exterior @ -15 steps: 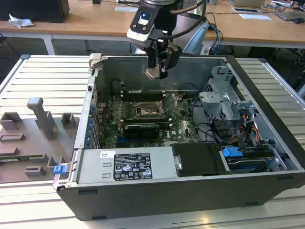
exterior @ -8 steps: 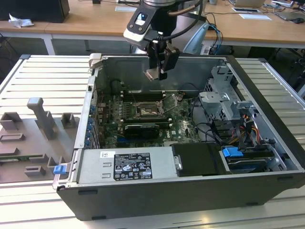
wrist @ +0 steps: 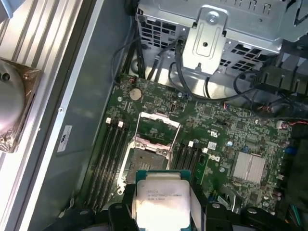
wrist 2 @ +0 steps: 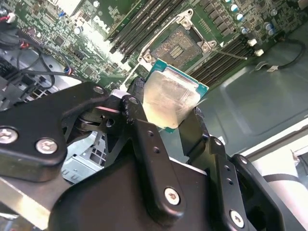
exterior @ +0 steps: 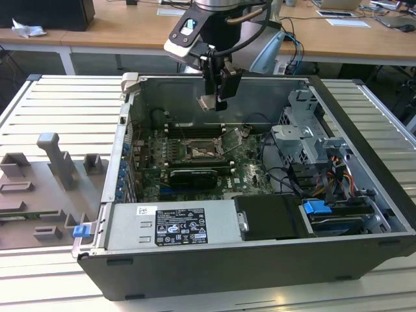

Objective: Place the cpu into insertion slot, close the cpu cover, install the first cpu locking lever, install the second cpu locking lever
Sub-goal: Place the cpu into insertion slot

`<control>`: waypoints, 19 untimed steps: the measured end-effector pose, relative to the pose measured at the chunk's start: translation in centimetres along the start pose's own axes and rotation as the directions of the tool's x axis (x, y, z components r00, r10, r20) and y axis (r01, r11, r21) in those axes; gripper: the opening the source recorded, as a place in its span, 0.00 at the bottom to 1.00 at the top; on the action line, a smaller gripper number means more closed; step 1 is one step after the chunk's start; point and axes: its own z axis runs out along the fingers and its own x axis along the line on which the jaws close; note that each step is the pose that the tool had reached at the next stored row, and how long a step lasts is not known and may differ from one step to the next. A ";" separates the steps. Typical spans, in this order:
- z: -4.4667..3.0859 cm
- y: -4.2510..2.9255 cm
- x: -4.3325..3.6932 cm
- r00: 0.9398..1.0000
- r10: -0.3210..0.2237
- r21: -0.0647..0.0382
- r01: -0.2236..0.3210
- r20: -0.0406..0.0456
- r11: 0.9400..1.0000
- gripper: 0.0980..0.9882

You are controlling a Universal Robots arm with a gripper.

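Above the open computer case (exterior: pixel 214 270), your gripper (exterior: pixel 214 101) clamps the cpu (wrist 2: pixel 171 98); below, the cpu cover (wrist: pixel 156 127) stands raised beside the bare insertion slot (wrist: pixel 144 161), and memory slots (wrist: pixel 111 154) flank it.

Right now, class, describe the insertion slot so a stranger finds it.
Inside the open computer case lies a green circuit board. Between its long black slots sits the insertion slot: a small square dark socket, its silvery cpu cover raised.
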 end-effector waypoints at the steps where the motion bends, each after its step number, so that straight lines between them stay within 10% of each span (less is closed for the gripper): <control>1: 0.03 0.00 0.00 1.000 0.009 0.000 -0.009 0.001 1.000 0.49; 19: 0.74 -0.06 -0.01 0.979 0.203 -0.006 -0.203 0.017 0.979 0.49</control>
